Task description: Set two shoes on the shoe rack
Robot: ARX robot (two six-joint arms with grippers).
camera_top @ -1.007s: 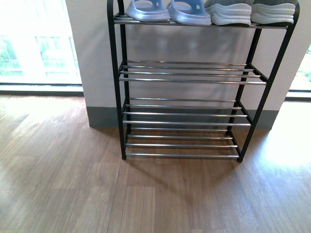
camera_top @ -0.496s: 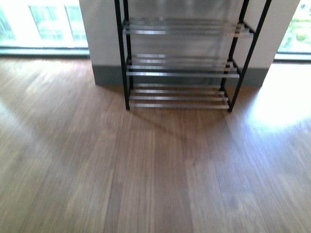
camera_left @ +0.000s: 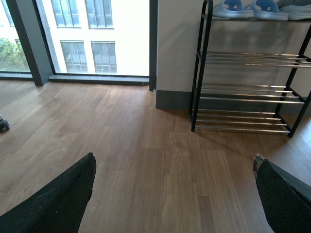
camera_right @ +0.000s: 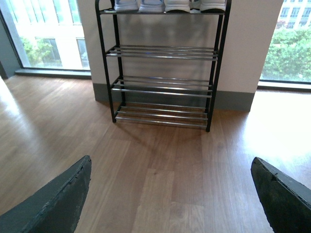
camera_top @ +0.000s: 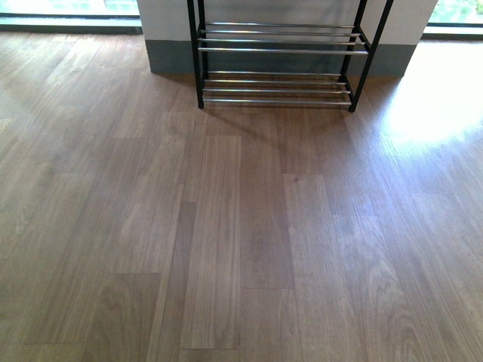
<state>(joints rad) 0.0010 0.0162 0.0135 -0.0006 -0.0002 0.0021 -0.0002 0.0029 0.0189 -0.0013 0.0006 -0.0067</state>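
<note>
The shoe rack [camera_top: 275, 51] stands against the wall; the front view shows only its two lowest tiers. The right wrist view shows all of the rack [camera_right: 163, 53], with the two grey sneakers' white soles [camera_right: 194, 5] side by side on the top shelf, at its right end. In the left wrist view the rack [camera_left: 248, 92] is off to one side, with a grey sneaker [camera_left: 297, 8] at the picture's corner. My left gripper [camera_left: 175, 194] is open and empty above bare floor. My right gripper [camera_right: 170, 194] is open and empty, facing the rack. Neither gripper shows in the front view.
A pair of light blue slippers [camera_left: 250, 8] sits on the top shelf beside the sneakers, also in the right wrist view [camera_right: 138, 5]. The three lower shelves hold nothing. Wooden floor [camera_top: 241, 226] stretches before the rack. Windows flank the white wall. A small dark object [camera_left: 4, 124] lies far left.
The front view has swung downward: the rack has slid up the picture, its upper shelves and the shoes have left the view, and more floor shows.
</note>
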